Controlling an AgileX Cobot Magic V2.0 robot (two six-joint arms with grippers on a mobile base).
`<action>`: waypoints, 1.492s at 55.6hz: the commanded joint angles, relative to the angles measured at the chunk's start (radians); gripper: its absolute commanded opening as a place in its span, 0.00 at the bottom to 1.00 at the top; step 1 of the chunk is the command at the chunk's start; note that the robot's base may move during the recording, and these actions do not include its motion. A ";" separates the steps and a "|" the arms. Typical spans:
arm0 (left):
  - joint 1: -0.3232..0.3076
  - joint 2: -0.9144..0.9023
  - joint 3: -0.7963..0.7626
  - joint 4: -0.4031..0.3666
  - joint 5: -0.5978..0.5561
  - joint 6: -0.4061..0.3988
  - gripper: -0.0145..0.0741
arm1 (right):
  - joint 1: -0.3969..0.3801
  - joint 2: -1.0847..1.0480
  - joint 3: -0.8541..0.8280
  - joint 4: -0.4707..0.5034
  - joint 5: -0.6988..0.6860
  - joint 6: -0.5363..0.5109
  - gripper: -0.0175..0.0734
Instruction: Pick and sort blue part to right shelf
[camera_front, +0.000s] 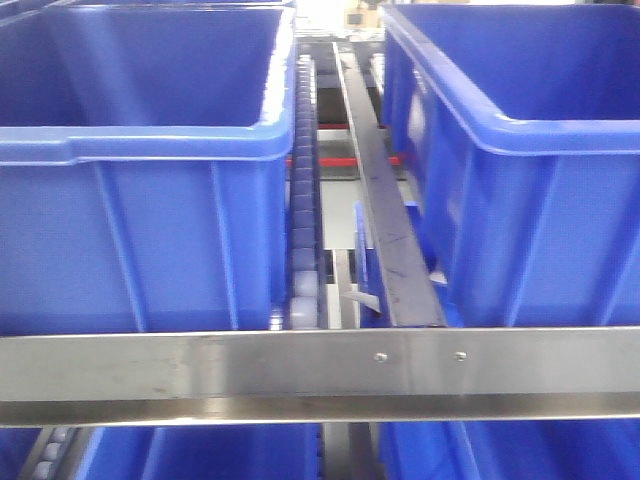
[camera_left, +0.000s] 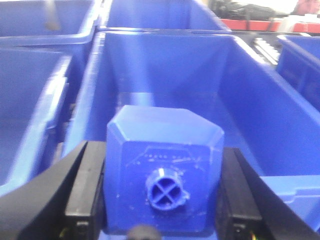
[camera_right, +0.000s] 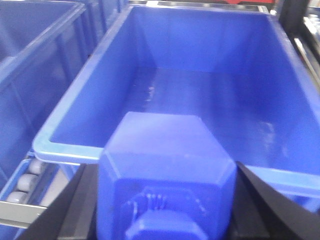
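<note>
My left gripper is shut on a blue part, a solid-blue block with a round cross-marked knob facing the camera. It hangs over the near end of a large blue bin. My right gripper is shut on a second blue part, held over the near rim of another large blue bin. The right shelf shows in the front view as a steel front rail with two screws, roller tracks and blue bins. Neither gripper shows in the front view.
A steel divider bar runs between the two front bins. More blue bins sit on the level below and to the left in both wrist views. White rollers lie beside the right-hand bin.
</note>
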 joint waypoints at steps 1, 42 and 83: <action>-0.005 0.010 -0.029 -0.010 -0.092 -0.001 0.42 | -0.005 0.011 -0.027 -0.024 -0.090 -0.008 0.37; -0.005 0.010 -0.029 -0.010 -0.122 -0.001 0.42 | -0.005 0.011 -0.027 -0.024 -0.090 -0.008 0.37; -0.005 0.778 -0.503 -0.014 0.013 0.083 0.42 | -0.005 0.011 -0.027 -0.024 -0.090 -0.008 0.37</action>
